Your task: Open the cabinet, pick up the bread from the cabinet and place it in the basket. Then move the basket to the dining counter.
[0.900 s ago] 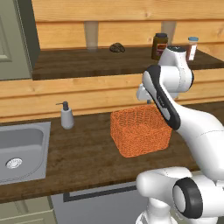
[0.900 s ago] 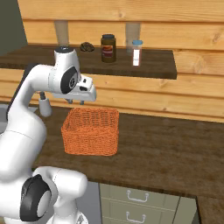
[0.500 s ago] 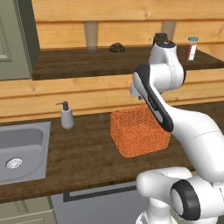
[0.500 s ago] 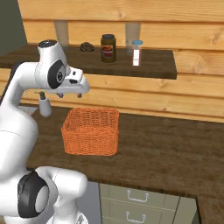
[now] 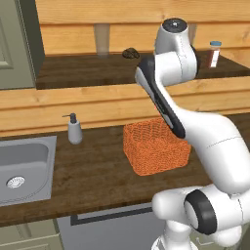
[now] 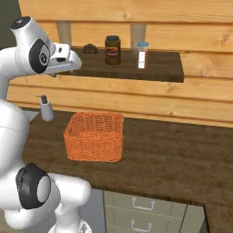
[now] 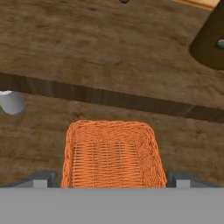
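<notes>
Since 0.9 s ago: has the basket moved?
No. The basket sits at the same spot on the worktop, same offset from the soap dispenser.

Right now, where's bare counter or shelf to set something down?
Free: worktop right of the basket, and the strip between the basket and the sink, in front of the soap dispenser. Shelf left of the bread is bare. Crowded: shelf around the jar and small bottle.

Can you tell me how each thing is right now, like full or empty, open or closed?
basket: empty, upright on the worktop.
bread: lying on the shelf, not picked up.
jar: upright, black lid on.
small bottle: upright, capped.
soap dispenser: upright beside the sink.
sink: empty.
gripper: jaws open, holding nothing.
</notes>
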{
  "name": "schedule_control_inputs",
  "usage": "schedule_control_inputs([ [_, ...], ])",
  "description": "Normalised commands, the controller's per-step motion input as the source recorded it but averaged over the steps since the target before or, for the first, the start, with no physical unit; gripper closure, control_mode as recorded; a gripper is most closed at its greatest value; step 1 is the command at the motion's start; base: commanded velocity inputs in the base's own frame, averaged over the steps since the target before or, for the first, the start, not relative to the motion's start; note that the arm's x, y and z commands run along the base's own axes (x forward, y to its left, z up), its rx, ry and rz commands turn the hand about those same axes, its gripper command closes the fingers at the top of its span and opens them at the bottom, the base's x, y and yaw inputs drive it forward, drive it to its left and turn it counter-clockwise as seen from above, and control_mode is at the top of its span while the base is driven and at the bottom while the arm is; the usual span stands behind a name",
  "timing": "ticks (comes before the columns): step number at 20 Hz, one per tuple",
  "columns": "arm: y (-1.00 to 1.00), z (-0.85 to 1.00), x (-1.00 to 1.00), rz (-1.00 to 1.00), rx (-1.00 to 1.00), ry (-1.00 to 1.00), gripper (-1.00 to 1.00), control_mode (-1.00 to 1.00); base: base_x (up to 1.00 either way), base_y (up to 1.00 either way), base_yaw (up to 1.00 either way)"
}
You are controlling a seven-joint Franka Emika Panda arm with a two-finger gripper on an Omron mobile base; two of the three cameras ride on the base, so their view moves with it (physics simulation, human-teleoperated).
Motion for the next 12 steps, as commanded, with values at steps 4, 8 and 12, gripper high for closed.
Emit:
schedule_control_inputs([
  [4,0.11,0.67,0.59,0.00,0.00,0.00,-1.00,-1.00,0.00,0.00,0.00],
  [8,0.00,0.12,0.79,0.00,0.00,-0.04,-1.00,-1.00,0.00,0.00,0.00],
  [12,0.00,0.00,0.86,0.00,0.04,-0.04,-1.00,-1.00,0.00,0.00,0.00],
])
